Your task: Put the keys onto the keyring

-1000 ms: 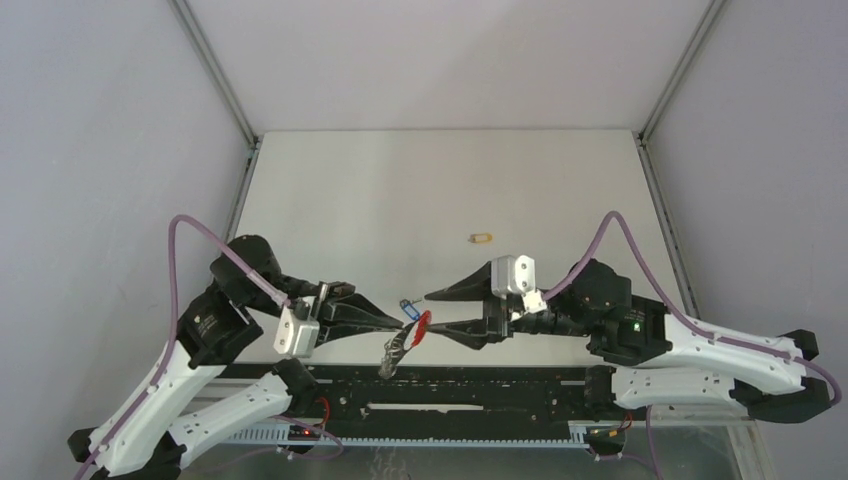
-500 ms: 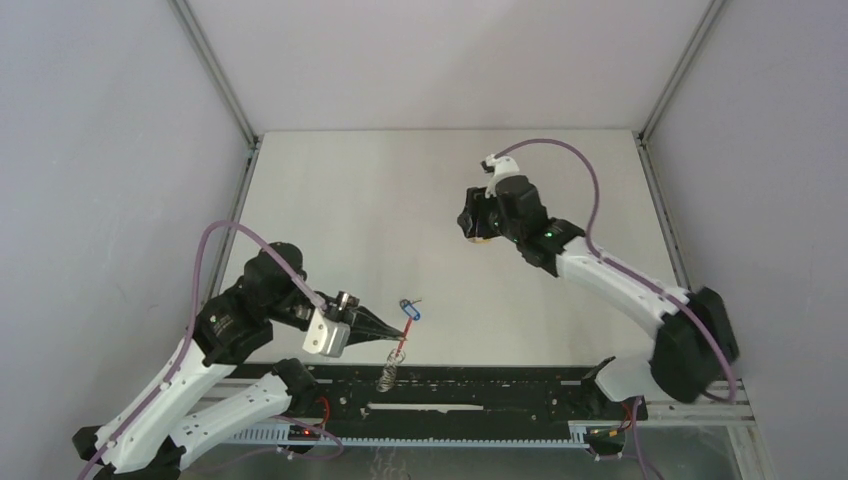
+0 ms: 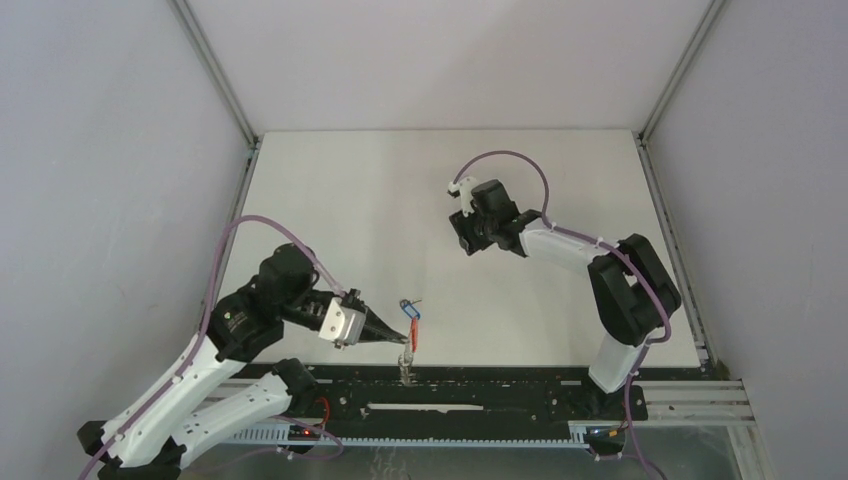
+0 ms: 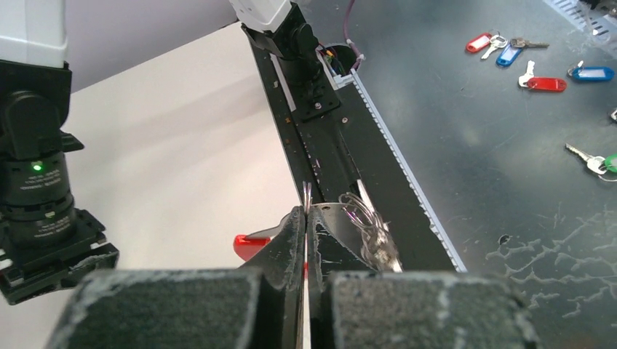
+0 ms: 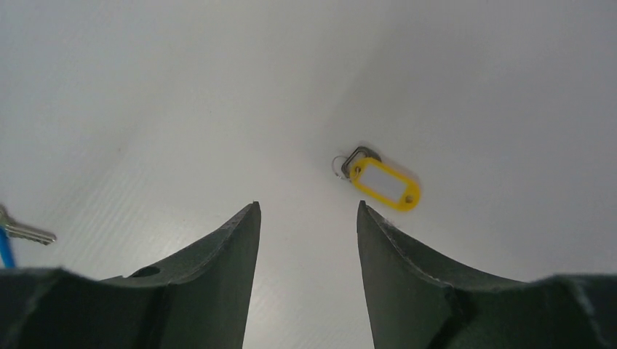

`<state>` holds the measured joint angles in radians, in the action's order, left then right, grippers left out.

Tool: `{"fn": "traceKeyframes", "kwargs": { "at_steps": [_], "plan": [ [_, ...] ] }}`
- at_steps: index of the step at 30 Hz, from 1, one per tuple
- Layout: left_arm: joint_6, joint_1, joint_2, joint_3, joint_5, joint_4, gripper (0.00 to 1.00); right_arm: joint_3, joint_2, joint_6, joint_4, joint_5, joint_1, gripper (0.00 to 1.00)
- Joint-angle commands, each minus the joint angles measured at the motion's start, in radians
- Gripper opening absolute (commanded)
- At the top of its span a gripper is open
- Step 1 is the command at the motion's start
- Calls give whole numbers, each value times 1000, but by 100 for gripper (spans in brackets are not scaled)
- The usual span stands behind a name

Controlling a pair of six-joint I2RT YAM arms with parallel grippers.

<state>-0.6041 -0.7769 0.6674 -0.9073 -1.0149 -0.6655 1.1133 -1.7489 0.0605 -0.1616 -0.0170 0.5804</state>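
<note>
so the left pincer (image 4: 305, 212) is clamped tight on the keyring (image 4: 367, 229) by the desk (image 3: 350, 200) front edge, I'd centre the open, empty right pincer (image 5: 305, 207) over the yellow key (image 5: 383, 184) mid-desk before dropping

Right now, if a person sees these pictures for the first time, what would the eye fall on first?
The left gripper, near the front edge of the white table, is shut on the grey keyring with its red band. Farther back, the open right gripper hovers close to the yellow key, which lies flat on the table.
</note>
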Motion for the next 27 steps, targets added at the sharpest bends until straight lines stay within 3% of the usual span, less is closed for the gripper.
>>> {"fn": "traceKeyframes", "kwargs": {
  "at_steps": [1,11,27],
  "plan": [
    [66,4,28,8,-6,65,0,63,-16,274,-16,-83,-28,60],
    [127,60,68,-1,-40,90,0,105,-85,428,-100,-192,-46,53],
    [151,114,90,-20,-80,92,0,210,-205,484,-184,-87,-33,36]
  ]
}}
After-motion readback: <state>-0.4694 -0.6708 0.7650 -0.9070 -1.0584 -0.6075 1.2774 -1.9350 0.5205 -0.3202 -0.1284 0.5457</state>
